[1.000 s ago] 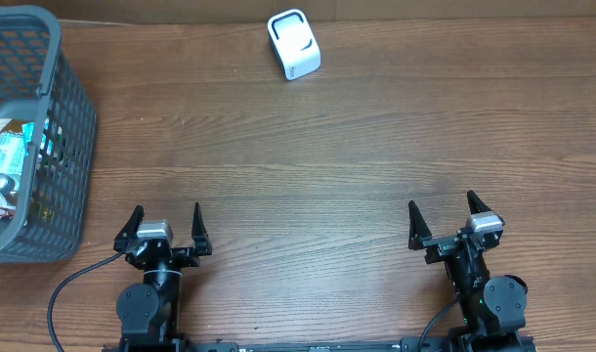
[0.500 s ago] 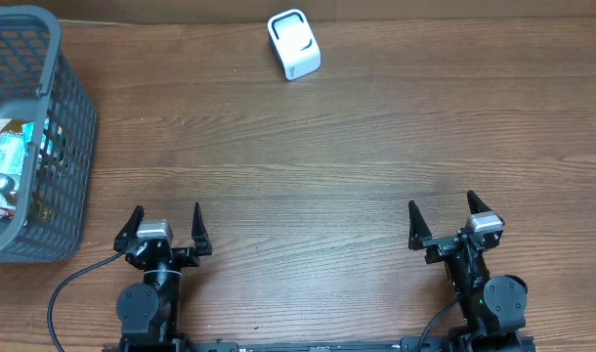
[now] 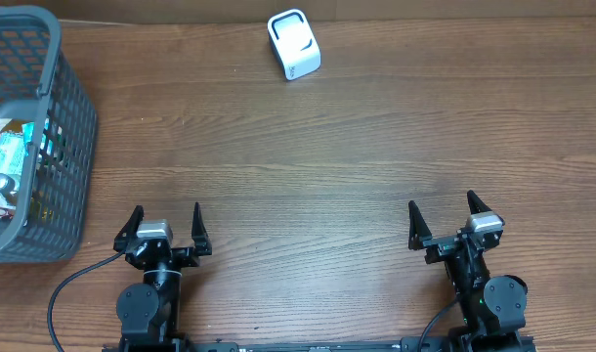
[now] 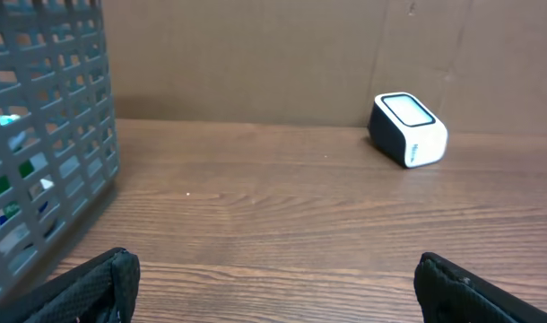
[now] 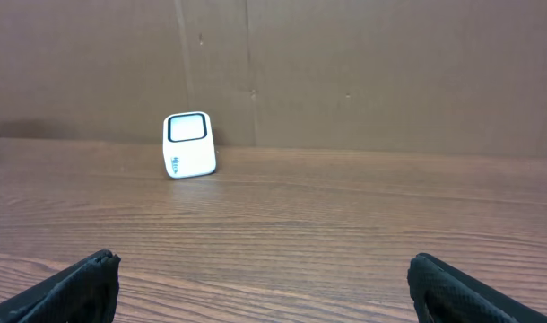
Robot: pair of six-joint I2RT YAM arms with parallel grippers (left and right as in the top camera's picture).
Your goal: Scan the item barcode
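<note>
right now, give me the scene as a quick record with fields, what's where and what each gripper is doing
scanner: white box-shaped barcode scanner at the far edge of the brown wooden table, near the middle
basket: grey plastic mesh basket at the left end of the table
items: packaged items inside the basket, none out on the table
left arm: left gripper open, empty, at the near edge
right arm: right gripper open, empty, at the near edge
task stage: nothing picked up yet
</note>
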